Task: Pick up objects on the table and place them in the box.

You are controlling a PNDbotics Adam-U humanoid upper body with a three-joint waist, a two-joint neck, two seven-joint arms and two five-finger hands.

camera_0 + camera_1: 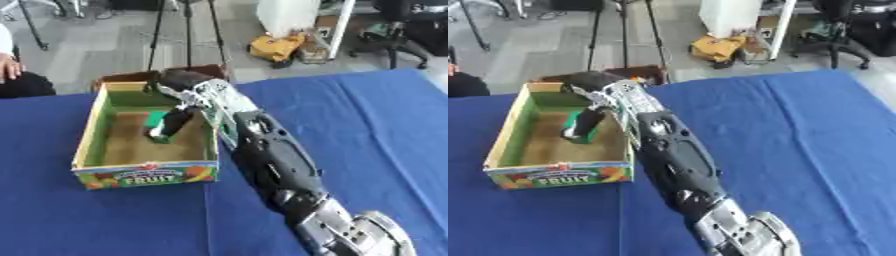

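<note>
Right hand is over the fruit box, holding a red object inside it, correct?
Not quite: the object is green, not red, as the left eye view shows. The right hand does reach into the fruit box but with its fingers spread open, not around it.

The box (145, 172) is a shallow open cardboard tray, green on its inner walls and plain brown on its floor, with a colourful front panel printed "FRUIT". It sits upright on the blue tabletop (367, 130). Inside the box, near the middle of its floor, is a small green object (157, 120). The right hand (178, 120) has dark fingers spread open, one of them over the green object, which lies on the box floor.
</note>
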